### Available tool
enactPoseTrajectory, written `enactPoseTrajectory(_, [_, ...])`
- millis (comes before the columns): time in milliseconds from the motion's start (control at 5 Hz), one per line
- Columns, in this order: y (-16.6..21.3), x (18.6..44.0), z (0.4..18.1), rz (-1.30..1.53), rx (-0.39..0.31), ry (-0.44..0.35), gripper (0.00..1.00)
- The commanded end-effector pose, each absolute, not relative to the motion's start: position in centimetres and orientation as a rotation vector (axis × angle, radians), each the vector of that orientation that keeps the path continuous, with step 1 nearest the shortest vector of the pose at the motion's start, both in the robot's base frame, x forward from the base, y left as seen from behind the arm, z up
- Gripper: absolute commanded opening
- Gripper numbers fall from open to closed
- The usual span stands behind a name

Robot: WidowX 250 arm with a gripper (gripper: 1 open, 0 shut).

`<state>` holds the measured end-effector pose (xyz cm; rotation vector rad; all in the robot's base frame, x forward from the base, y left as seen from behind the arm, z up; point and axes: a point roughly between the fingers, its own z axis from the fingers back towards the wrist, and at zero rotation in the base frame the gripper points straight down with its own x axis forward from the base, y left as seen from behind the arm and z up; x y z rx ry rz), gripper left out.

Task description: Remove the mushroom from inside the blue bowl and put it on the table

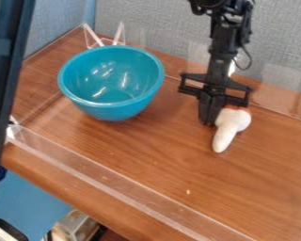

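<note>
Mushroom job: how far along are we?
Mostly done, it seems. The blue bowl shows no mushroom inside; the mushroom lies on its side on the table, right of the bowl. The gripper is shut, fingers beside the mushroom; contact unclear. Left: pull the arm clear.
</note>
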<state>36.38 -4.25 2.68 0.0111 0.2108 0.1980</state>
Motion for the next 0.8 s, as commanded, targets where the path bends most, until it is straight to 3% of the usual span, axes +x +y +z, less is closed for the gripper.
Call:
enactPoseTrajectory(0, [-5.3, 36.4, 5.9, 0.173, 0.005, 0.144, 1.0])
enactPoseTrajectory(200, [-3.9, 36.2, 5.5, 0.148, 0.014, 0.151, 0.0])
enactPoseTrajectory(600, [-1.9, 36.0, 5.3, 0.091, 0.021, 0.141, 0.0])
